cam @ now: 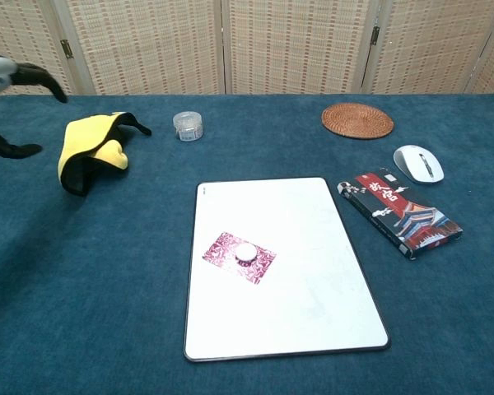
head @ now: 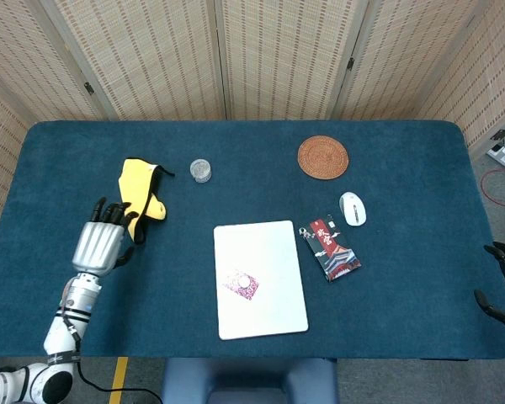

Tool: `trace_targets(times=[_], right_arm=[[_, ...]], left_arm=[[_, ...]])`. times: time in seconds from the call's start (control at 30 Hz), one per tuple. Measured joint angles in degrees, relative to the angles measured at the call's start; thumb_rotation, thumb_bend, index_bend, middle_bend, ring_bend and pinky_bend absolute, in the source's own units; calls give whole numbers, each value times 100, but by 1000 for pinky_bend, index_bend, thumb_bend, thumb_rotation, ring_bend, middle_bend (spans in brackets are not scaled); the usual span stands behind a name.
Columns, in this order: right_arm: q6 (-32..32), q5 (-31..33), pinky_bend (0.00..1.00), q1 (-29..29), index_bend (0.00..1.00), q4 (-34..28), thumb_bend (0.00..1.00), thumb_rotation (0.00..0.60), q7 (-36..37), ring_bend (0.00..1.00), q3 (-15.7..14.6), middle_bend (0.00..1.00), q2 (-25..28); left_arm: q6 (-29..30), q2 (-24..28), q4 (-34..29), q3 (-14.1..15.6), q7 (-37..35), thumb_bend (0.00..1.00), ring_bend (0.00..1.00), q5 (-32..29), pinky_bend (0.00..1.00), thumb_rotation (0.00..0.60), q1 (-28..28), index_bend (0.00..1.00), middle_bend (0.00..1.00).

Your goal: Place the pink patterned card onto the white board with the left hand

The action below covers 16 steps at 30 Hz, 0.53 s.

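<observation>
Head view, from above the blue surface [head: 404,286]: my left robot hand [head: 98,241] hovers at about 9 o'clock from the white board [head: 260,279], well apart from it, fingers spread wide and holding nothing, just beside the yellow cloth [head: 140,197]. The pink patterned card [head: 242,284] lies flat on the white board, in its lower-left part, with a small pale round spot at its middle. My right robot hand [head: 502,282] shows only as dark fingers at the frame's right edge, at 3 o'clock from the board; I cannot tell whether it is wide or closed.

Chest view shows the card [cam: 240,256] resting wholly within the board [cam: 313,280]. At 2 o'clock from the board sit a red patterned packet [cam: 399,212] and, beyond it, a white mouse [cam: 418,162]. A woven coaster [cam: 357,120] lies at 1 o'clock, a small clear jar [cam: 188,125] at 11 o'clock.
</observation>
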Motion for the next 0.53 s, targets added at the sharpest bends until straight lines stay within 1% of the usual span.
trace_targets(times=[0.13, 0.2, 0.4, 0.53], right_arm=[[-113, -55, 162, 66, 193, -20, 307, 600, 184, 234, -20, 186, 27], [-166, -65, 162, 92, 193, -16, 308, 600, 205, 234, -33, 186, 30], [-188, -71, 162, 93, 193, -21, 307, 600, 277, 233, -84, 188, 6], [-161, 3, 162, 59, 193, -9, 308, 600, 115, 234, -87, 189, -20]], left_arm=[[374, 223, 19, 81, -556, 357, 160, 156, 59, 600, 487, 265, 173], [556, 311, 80, 171, -777, 357, 148, 313, 56, 600, 749, 266, 173], [936, 430, 358, 466, -1173, 357, 134, 818, 48, 600, 1361, 263, 173], [1165, 453, 387, 591, -1272, 357, 132, 1078, 47, 600, 1682, 265, 173]])
